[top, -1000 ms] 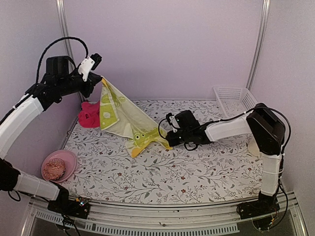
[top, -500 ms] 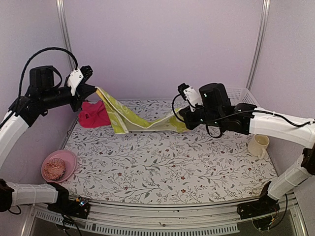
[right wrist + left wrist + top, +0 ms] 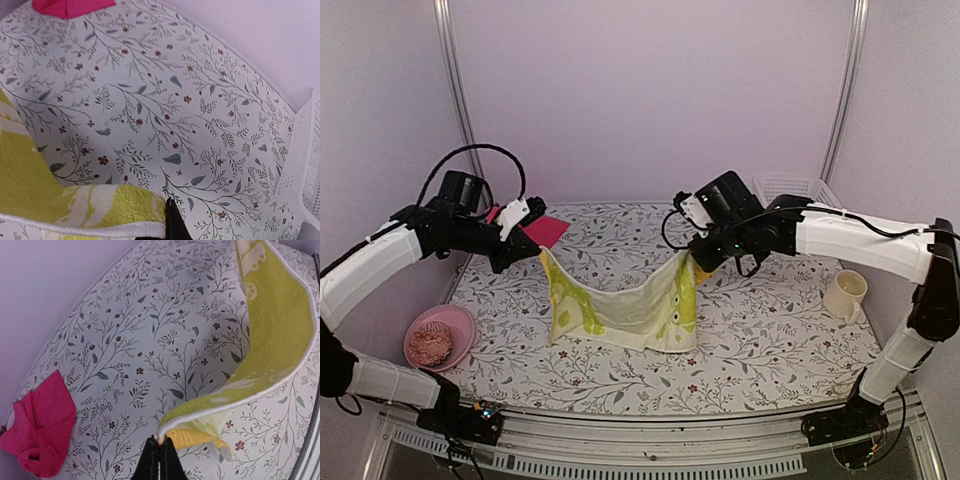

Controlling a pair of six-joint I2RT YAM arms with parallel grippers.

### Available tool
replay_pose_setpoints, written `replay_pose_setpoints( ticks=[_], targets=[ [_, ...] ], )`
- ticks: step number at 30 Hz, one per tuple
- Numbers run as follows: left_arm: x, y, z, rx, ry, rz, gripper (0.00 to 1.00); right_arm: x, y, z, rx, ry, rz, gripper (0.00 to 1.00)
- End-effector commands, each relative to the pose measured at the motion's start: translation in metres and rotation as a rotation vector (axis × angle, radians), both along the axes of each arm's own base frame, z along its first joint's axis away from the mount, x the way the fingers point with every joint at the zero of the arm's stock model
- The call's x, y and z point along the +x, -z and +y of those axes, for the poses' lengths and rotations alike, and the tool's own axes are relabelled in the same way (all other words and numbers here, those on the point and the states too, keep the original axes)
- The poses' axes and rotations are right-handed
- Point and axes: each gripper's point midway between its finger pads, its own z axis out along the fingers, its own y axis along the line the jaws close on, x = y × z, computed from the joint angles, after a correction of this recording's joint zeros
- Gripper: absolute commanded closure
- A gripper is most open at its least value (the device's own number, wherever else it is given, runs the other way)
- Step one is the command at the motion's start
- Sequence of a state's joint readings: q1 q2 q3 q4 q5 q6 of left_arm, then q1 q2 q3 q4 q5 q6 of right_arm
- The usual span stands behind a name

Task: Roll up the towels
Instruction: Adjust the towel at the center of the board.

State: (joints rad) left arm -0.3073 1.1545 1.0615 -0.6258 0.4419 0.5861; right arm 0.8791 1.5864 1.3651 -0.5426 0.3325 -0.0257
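Spreading the yellow-green towel [image 3: 620, 305] in the air above the middle of the table [image 3: 770, 330], not yet rolling it

I have the left gripper [image 3: 540, 250] clenched on one top corner and the right gripper [image 3: 688, 262] clenched on the other. The top hem sags between them and the cloth hangs as a sheet towards the near edge (I cannot tell whether its lower hem touches the surface). Its long axis runs left to right, roughly parallel to the near edge, with the printed face towards the arms' bases. I judge the next move to be lowering both corners together, keeping the hem taut so the towel lands flat and square, then letting go and rolling from one short end. The pink towel [image 3: 545, 230] lies crumpled at the far left corner, waiting its turn
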Motion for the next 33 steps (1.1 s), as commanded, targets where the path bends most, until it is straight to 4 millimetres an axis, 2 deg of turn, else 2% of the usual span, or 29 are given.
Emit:
replay_pose_setpoints(
  ticks=[1,4,7,10,15,17,19,21,26,33],
  targets=[
    [0.017,0.065,0.012,0.105,-0.081,0.173,1.00,0.021,0.074,-0.020,-0.228,0.037,0.170,0.97],
    [0.035,0.090,0.019,0.169,-0.144,0.202,1.00,0.040,0.102,-0.020,-0.303,0.030,0.226,0.96],
    [0.053,0.100,0.024,0.202,-0.201,0.179,1.00,0.052,0.114,-0.019,-0.334,0.012,0.253,0.95],
    [0.061,0.107,0.025,0.239,-0.214,0.122,1.00,0.060,0.121,-0.014,-0.342,-0.014,0.263,0.92],
    [0.065,0.113,0.021,0.278,-0.173,0.045,1.00,0.065,0.135,-0.006,-0.327,-0.079,0.290,0.69],
    [0.067,0.113,0.024,0.287,-0.181,0.018,1.00,0.064,0.135,-0.008,-0.301,-0.084,0.311,0.60],
    [0.065,0.111,0.025,0.285,-0.183,-0.001,1.00,0.062,0.130,-0.009,-0.241,-0.096,0.334,0.45],
    [0.062,0.109,0.025,0.283,-0.174,-0.020,1.00,0.059,0.122,-0.012,-0.173,-0.104,0.346,0.38],
    [0.051,0.103,0.021,0.258,-0.124,-0.082,1.00,0.051,0.104,-0.022,-0.020,-0.119,0.339,0.29],
    [0.046,0.093,0.013,0.221,-0.081,-0.133,1.00,0.061,0.109,-0.043,0.005,-0.136,0.326,0.27]
  ],
)
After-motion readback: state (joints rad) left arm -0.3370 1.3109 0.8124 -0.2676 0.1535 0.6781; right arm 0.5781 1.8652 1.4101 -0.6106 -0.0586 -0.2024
